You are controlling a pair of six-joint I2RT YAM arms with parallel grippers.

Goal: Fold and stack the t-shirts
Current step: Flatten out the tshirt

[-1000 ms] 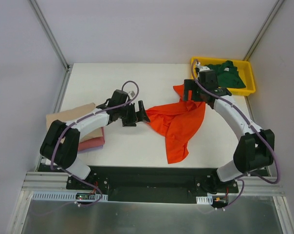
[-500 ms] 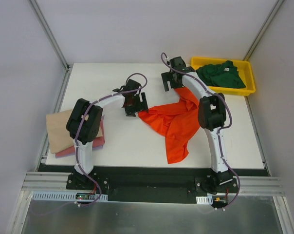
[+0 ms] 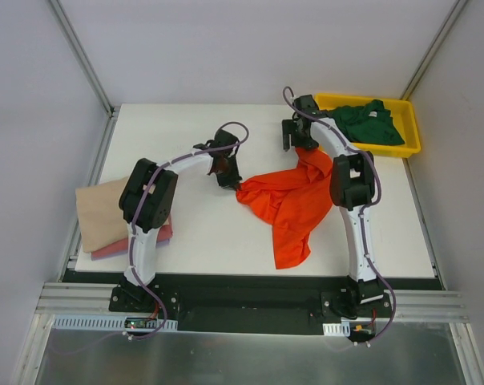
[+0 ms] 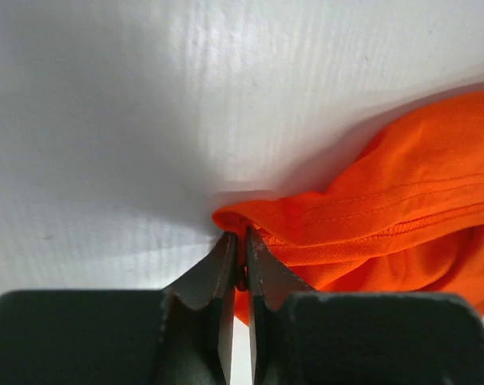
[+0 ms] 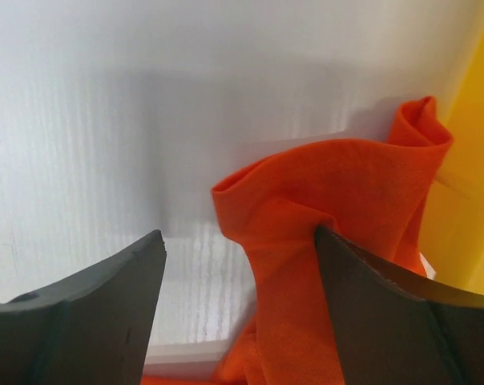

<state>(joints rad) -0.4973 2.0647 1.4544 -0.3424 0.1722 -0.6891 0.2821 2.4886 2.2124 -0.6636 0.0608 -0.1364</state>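
A crumpled orange-red t-shirt (image 3: 294, 204) lies right of the table's centre. My left gripper (image 3: 230, 178) is shut on the shirt's left edge. In the left wrist view a fold of orange t-shirt (image 4: 386, 200) is pinched at the tips of the left gripper (image 4: 240, 234). My right gripper (image 3: 294, 143) stands open over the shirt's far corner. In the right wrist view a raised fold of the orange t-shirt (image 5: 330, 176) sits between the fingers of the right gripper (image 5: 238, 235) and touches the right one. A tan t-shirt (image 3: 102, 212) lies folded on a pink t-shirt (image 3: 158, 235) at the left.
A yellow tray (image 3: 402, 151) at the back right holds a bunched dark green t-shirt (image 3: 366, 124). The tray wall (image 5: 474, 160) stands just right of my right gripper. Grey walls close in the white table (image 3: 194, 233) on three sides.
Both arms reached farther across the table. The left gripper shut on the orange shirt's left edge. The right gripper came to the shirt's far corner and its jaws narrowed.
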